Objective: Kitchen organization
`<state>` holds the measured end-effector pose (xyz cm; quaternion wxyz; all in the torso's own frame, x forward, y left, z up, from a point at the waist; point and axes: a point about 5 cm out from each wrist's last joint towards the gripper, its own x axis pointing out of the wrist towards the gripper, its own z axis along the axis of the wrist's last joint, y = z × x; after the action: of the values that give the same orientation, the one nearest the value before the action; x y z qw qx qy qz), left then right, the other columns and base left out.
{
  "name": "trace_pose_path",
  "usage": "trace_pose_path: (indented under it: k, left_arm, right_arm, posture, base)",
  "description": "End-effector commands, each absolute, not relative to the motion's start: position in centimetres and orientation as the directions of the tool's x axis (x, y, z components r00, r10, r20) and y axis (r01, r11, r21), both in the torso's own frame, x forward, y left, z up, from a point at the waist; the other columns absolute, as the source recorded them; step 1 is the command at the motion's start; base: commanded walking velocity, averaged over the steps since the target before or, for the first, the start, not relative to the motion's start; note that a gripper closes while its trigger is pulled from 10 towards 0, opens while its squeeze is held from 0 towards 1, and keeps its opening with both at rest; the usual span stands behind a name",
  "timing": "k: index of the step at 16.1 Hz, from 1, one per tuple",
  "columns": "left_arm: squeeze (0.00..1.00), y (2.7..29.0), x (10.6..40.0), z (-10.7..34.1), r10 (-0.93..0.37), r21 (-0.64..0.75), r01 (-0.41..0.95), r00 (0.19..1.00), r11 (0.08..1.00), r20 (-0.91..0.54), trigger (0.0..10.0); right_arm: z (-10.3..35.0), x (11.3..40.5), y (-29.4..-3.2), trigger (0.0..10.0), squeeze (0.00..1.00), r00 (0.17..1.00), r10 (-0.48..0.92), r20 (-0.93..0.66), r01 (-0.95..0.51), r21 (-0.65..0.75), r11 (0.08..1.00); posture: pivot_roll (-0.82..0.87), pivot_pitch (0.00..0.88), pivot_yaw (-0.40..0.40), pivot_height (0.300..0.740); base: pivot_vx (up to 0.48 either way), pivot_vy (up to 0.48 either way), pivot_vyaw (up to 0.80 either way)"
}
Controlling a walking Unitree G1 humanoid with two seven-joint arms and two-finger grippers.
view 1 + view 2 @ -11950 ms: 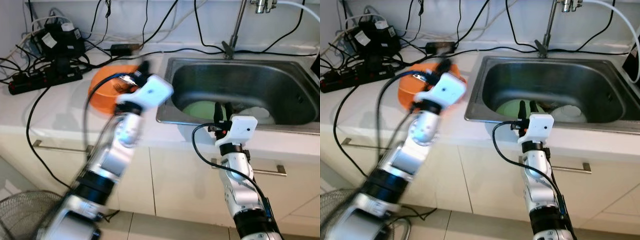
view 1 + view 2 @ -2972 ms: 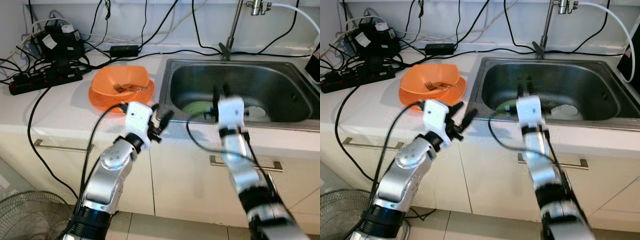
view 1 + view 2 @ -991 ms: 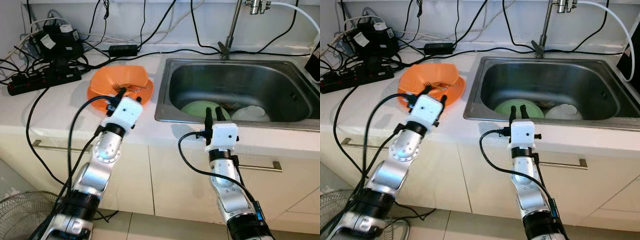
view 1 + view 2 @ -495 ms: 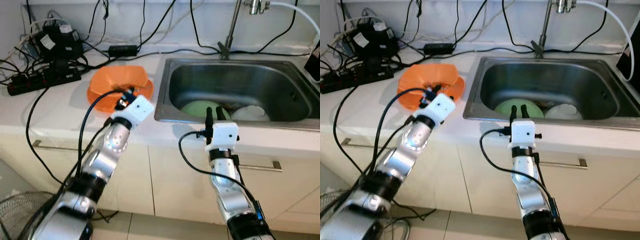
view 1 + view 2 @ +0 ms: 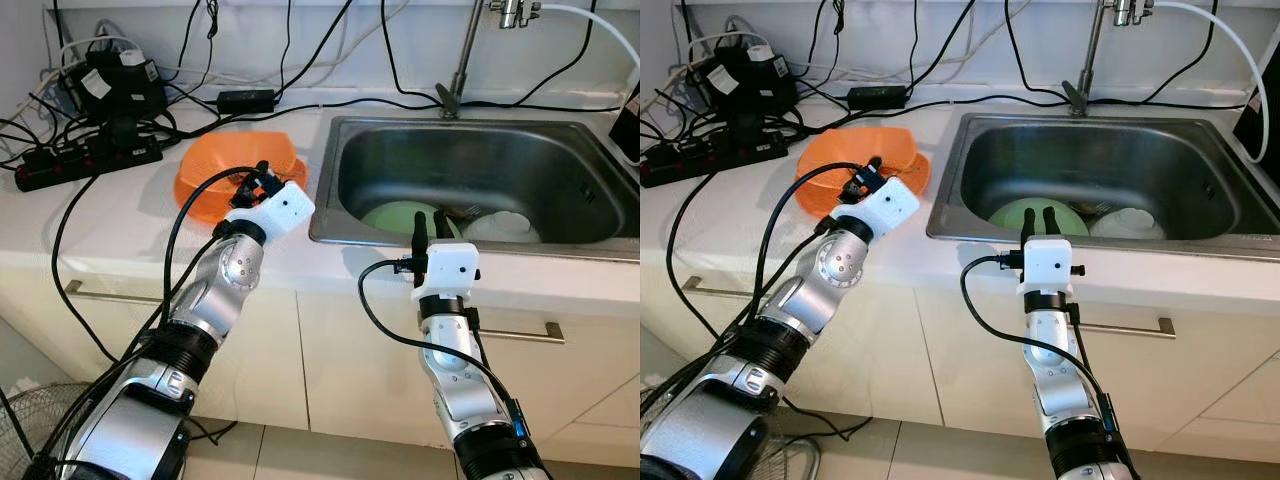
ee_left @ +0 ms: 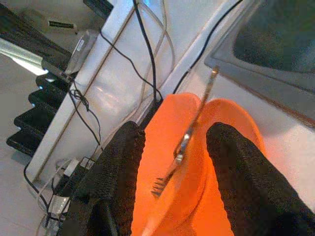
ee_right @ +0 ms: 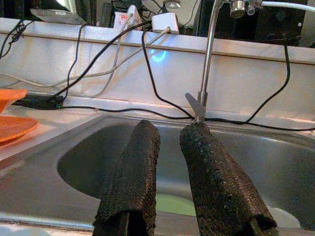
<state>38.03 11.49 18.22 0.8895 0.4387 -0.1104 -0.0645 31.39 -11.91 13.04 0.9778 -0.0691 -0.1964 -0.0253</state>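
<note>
Eye views. We log a white counter with a steel sink set into it. On the counter, just beside the sink's left rim, an orange bowl sits on an orange plate. In the sink lie a green plate and a white dish, side by side. Black cables and a power strip run along the back of the counter. Our left gripper is raised over the near edge of the bowl; from here we cannot tell how far its fingers stand apart. Our right gripper is held about level at the front rim of the sink, before the green plate, touching nothing.

Left wrist view. Our left fingers are spread wide in front of the bowl. A fork lies across the bowl, between the fingers. We cannot tell whether they touch it.

Right wrist view. Our right fingers stand a narrow gap apart and hold nothing. Beyond them are the sink basin, the faucet, and a sliver of the green plate.
</note>
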Motion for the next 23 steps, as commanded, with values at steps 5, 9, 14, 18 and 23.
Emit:
trace_pose_path:
  k: [5, 9, 14, 18, 23]
  left_arm:
    - [0.00, 9.7, 38.2, 18.7, -0.286, 0.817, 0.037, 0.945, 0.575, 0.158, 10.0]
    - [0.00, 9.2, 38.4, 19.0, -0.292, 0.832, 0.034, 0.944, 0.554, 0.155, 10.0]
    - [0.00, 8.3, 39.2, 18.9, -0.301, 0.857, 0.051, 0.945, 0.513, 0.124, 10.0]
    - [0.00, 7.7, 39.4, 18.7, -0.301, 0.869, 0.052, 0.947, 0.493, 0.114, 10.0]
    - [0.00, 7.8, 40.0, 19.1, -0.266, 0.878, 0.030, 0.957, 0.478, 0.112, 10.0]
  right_arm:
    - [13.4, 31.6, -11.6, 10.0, 0.00, 0.917, -0.025, 0.398, 0.073, -0.105, 0.992]
    - [13.4, 31.6, -11.7, 10.0, 0.00, 0.917, -0.027, 0.397, 0.074, -0.103, 0.992]
    - [13.4, 31.5, -11.6, 10.0, 0.00, 0.916, -0.031, 0.399, 0.077, -0.100, 0.992]
    - [13.4, 31.6, -11.7, 10.0, 0.00, 0.916, -0.036, 0.400, 0.082, -0.098, 0.992]
    - [13.4, 31.5, -11.7, 10.0, 0.00, 0.915, -0.036, 0.401, 0.081, -0.096, 0.992]
  posture:
    - [0.05, 0.014, 0.080, 0.740]
    - [0.05, 0.012, 0.080, 0.740]
    - [0.05, 0.012, 0.088, 0.740]
    - [0.04, 0.013, 0.089, 0.740]
    - [0.04, 0.010, 0.090, 0.740]
  base:
    - [0.000, 0.000, 0.00]
    - [0.000, 0.000, 0.00]
    - [0.000, 0.000, 0.00]
    - [0.000, 0.000, 0.00]
    - [0.000, 0.000, 0.00]
